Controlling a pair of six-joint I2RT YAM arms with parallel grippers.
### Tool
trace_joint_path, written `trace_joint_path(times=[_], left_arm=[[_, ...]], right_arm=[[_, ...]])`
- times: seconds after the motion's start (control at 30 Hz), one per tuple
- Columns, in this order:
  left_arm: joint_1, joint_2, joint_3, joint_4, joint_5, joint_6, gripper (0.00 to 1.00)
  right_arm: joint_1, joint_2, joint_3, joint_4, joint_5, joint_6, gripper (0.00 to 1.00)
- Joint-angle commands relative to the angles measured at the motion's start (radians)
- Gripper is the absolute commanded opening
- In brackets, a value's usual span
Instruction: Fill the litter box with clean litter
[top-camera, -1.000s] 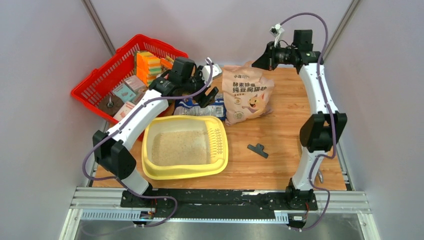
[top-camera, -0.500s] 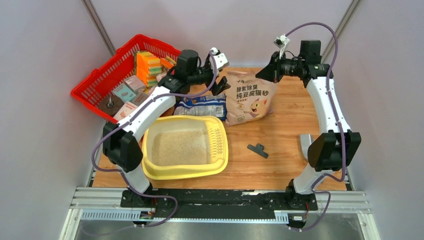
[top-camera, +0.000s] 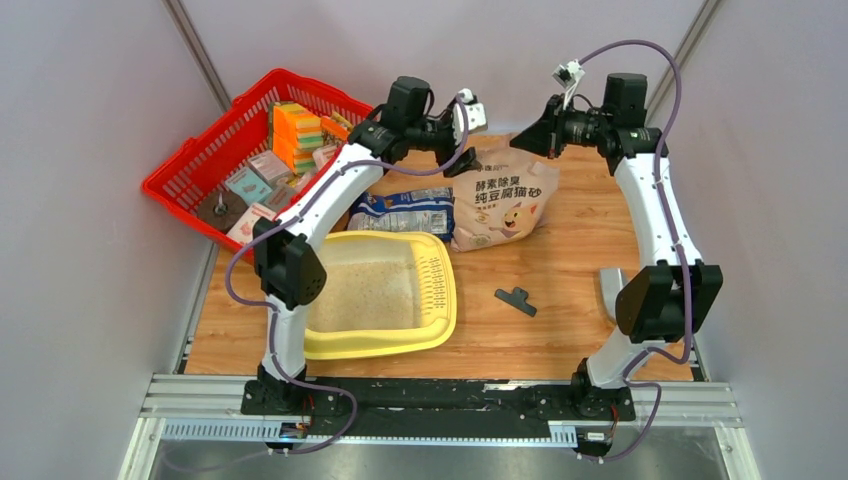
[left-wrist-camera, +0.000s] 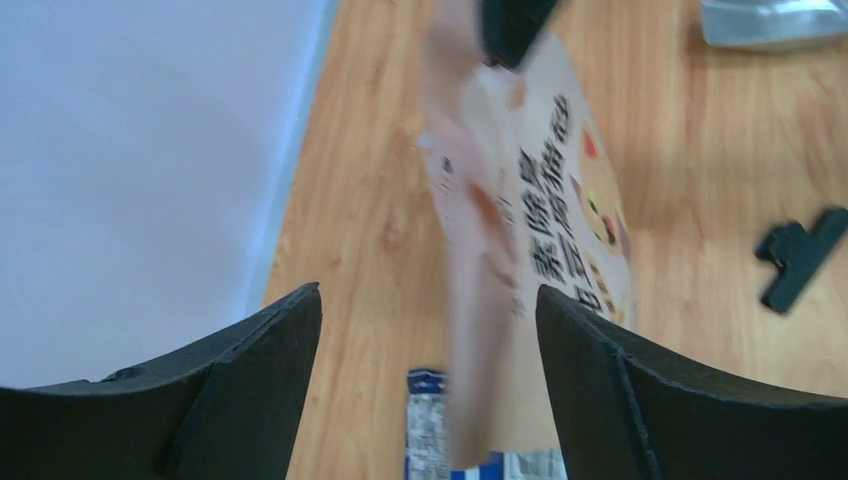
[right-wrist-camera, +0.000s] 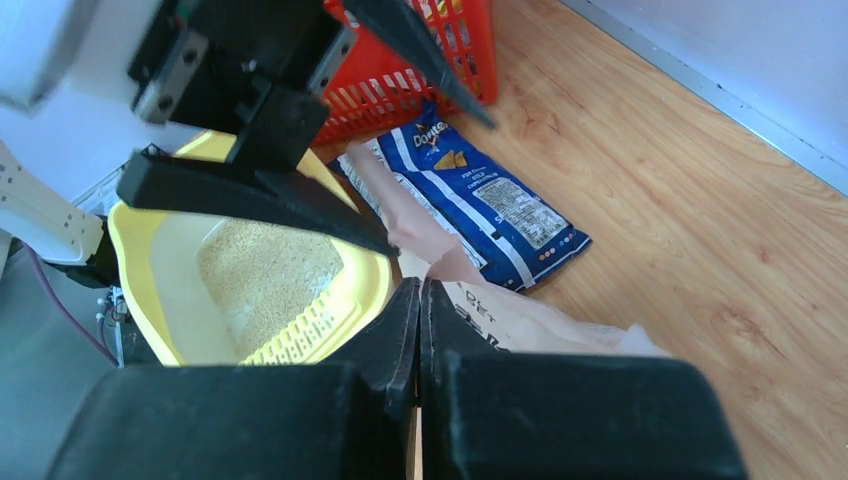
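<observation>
The pale-yellow litter box (top-camera: 383, 345) lies at the front left of the table, with beige clean litter (top-camera: 362, 292) over its floor; the right wrist view shows its rim (right-wrist-camera: 122, 240) and the litter (right-wrist-camera: 262, 275). A tan litter bag (top-camera: 503, 200) with dark lettering leans behind it. My right gripper (top-camera: 535, 143) is shut on the bag's top edge (right-wrist-camera: 440, 265). My left gripper (top-camera: 465, 150) hovers open just left of that edge. In the left wrist view the bag (left-wrist-camera: 560, 200) rises between and beyond my open fingers (left-wrist-camera: 260, 360).
A blue-and-white printed bag (top-camera: 405, 210) lies flat between the tan bag and the litter box. A red mesh basket (top-camera: 200, 165) of sponges and boxes sits at the back left. A black clip (top-camera: 515, 300) lies right of the box. Walls close in behind and at both sides.
My left arm has swung up and to the right, from over the blue-and-white bag to the tan bag's top. The right gripper rose slightly.
</observation>
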Motion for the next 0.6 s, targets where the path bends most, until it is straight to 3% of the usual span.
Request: trace_joint_path(times=[0.0,0.07,0.17,0.2,0.3,0.33,0.37,0.43,0.47,0.53,0.57], left_arm=[[-0.034,0.011,0.027,-0.286,0.138,0.227,0.83],[-0.042,-0.002,0.005,-0.301,0.134,0.257,0.77],[-0.045,-0.016,-0.038,-0.226,0.127,0.182,0.55],[-0.045,-0.018,-0.041,-0.215,0.127,0.171,0.35],[-0.047,-0.021,-0.032,-0.147,0.093,0.093,0.06],[-0.048,-0.027,-0.032,-0.123,0.082,0.033,0.01],[-0.048,-0.041,-0.033,-0.085,0.063,0.011,0.00],[-0.047,-0.061,-0.045,-0.064,0.058,0.000,0.00],[-0.047,-0.084,-0.058,-0.037,0.056,-0.001,0.00],[-0.047,-0.108,-0.107,-0.003,0.052,-0.004,0.00],[-0.048,-0.133,-0.125,0.035,0.052,-0.006,0.00]], right_arm=[[-0.012,-0.012,0.052,0.089,-0.072,0.057,0.00],[-0.010,0.017,0.072,0.075,-0.076,0.080,0.00],[-0.040,0.028,0.098,0.069,-0.075,0.088,0.00],[-0.041,0.027,0.097,0.067,-0.072,0.083,0.00],[-0.058,0.039,0.105,0.069,-0.032,0.133,0.04],[-0.077,0.048,0.126,0.067,-0.003,0.169,0.08],[-0.091,0.057,0.138,0.070,0.023,0.201,0.29],[-0.136,0.083,0.186,0.061,0.168,0.258,0.50],[-0.146,0.093,0.209,0.011,0.307,0.255,0.69],[-0.160,0.146,0.276,-0.078,0.348,0.145,0.78],[-0.159,0.168,0.348,-0.203,0.358,0.078,0.82]])
